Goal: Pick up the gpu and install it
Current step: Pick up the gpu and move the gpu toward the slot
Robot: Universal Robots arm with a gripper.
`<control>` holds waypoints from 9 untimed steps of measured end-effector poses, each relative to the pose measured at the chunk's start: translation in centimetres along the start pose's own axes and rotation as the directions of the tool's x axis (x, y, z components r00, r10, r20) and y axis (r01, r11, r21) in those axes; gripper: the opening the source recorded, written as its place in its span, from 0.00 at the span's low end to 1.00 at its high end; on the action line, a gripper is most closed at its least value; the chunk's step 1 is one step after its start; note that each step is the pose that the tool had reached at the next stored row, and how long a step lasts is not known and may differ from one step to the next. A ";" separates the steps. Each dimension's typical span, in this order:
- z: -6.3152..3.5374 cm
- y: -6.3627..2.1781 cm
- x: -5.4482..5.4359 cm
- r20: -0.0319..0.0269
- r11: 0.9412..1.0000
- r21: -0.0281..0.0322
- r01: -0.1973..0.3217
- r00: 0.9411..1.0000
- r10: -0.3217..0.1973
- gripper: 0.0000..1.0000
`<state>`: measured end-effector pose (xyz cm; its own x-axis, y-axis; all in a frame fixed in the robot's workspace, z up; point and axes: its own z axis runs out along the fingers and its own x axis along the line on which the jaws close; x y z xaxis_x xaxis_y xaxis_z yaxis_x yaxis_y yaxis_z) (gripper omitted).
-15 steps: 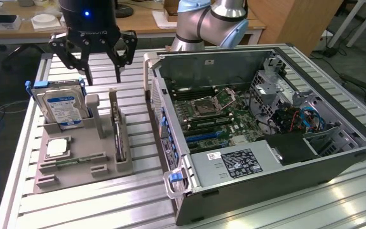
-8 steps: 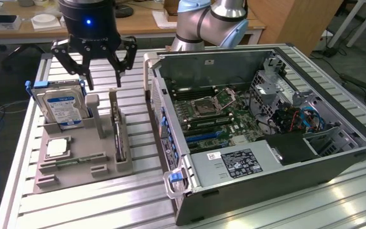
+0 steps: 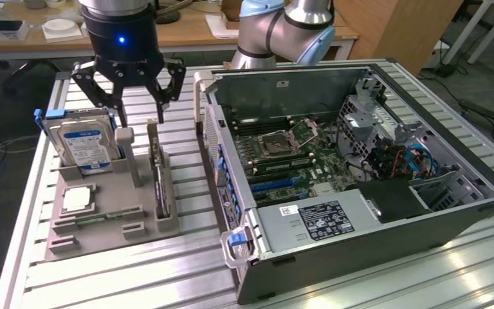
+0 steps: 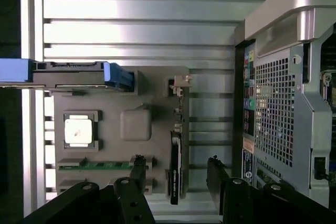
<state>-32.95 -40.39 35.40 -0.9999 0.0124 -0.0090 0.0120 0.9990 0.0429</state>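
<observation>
The gpu (image 3: 156,175) stands on edge in a slot of the grey holder (image 3: 131,196), on the side nearest the computer case. In the wrist view the gpu (image 4: 175,174) is a thin dark card with its silver end bracket (image 4: 179,83) at the far end. My gripper (image 3: 139,120) hangs open above the holder, a little above the card's top edge. Its two fingertips (image 4: 137,162) straddle the card with a gap on each side, touching nothing.
The holder also carries an upright hard drive (image 3: 84,145), a square processor (image 3: 77,199) and a memory stick (image 4: 94,165). The open computer case (image 3: 453,193) lies on the exterior view's right, motherboard (image 3: 294,158) exposed. A second arm's base (image 3: 273,29) stands behind it.
</observation>
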 end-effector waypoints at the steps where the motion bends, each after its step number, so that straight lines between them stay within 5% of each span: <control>1: 0.10 -0.01 0.0 0.000 1.000 0.000 0.000 1.000 0.000 0.59; 9: 1.08 -0.57 0.0 -0.001 1.000 0.000 0.000 1.000 0.000 0.59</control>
<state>-32.96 -40.92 34.30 -0.9999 0.0123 -0.0082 0.0119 0.9990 0.0427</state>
